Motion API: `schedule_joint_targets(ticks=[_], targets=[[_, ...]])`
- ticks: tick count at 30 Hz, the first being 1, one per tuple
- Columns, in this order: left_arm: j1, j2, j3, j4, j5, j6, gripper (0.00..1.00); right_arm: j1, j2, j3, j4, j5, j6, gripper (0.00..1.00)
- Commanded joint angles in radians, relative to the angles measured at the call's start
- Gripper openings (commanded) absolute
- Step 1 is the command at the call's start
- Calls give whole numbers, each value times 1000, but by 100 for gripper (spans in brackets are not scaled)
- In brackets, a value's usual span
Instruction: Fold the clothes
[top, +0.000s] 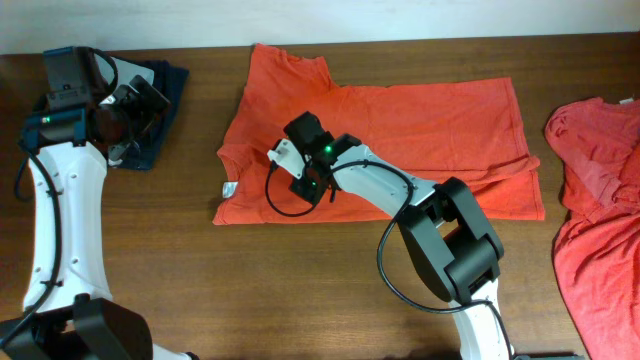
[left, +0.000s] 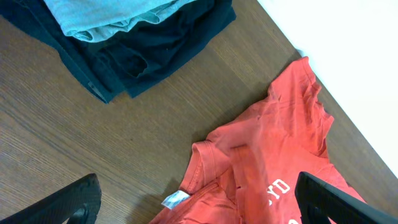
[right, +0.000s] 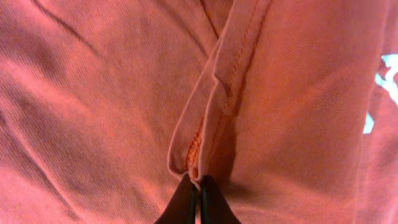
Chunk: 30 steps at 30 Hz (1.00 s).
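Pinching a hemmed fold of the orange-red T-shirt (right: 124, 87) between the tips of my right pincer (right: 198, 186), I see its cloth spread all around and beneath, my left pincer (left: 199, 196) gaping wide.

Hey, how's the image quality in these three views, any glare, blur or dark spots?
Overhead: even light, sharp, no glare. Left wrist: white area top right blown out, fingers dark silhouettes. Right wrist: very close on the shirt, weave sharp, fingertips black.
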Motion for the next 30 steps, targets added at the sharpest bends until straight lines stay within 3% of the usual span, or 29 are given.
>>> schedule_joint_targets(ticks=[1, 9, 23, 28, 30], targets=[[3, 16, 18, 2, 8, -6, 99, 11, -16, 21, -16, 25, 7, 4], [3, 16, 18, 2, 8, -6, 99, 9, -37, 21, -37, 110, 3, 4], [3, 16, 18, 2, 8, -6, 99, 10, -39, 82, -36, 91, 5, 4], [3, 16, 18, 2, 8, -6, 99, 10, -39, 81, -55, 21, 8, 11], [3, 16, 18, 2, 7, -6, 99, 9, -39, 81, -55, 23, 7, 8]])
